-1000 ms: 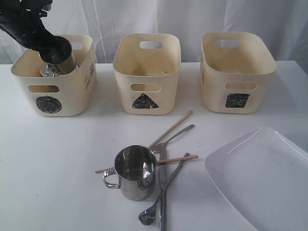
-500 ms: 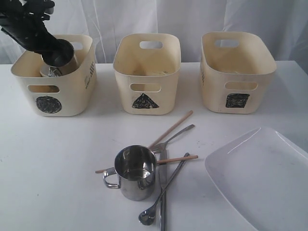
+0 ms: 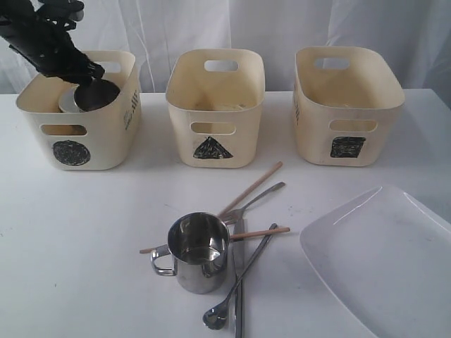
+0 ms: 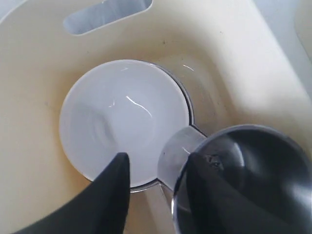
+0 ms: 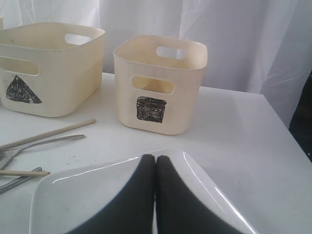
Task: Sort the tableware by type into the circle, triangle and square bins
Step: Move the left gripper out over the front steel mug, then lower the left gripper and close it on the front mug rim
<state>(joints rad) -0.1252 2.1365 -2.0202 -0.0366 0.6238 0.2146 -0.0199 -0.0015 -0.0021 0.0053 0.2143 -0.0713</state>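
Over circle-marked cream plastic tub | left gripper fingers spread; steel handled mug inside tub, against white bowl | I judge one finger possibly inside mug rim: retracting could hook and tip it | right gripper fingers pressed together

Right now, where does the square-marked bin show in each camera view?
Exterior view: the square bin stands at the right end of the row, behind the white plate.
Left wrist view: not in it; this camera looks into the circle bin.
Right wrist view: the square bin stands just beyond the white plate, next to the triangle bin.
Shared landmark: the white plate in front of it.
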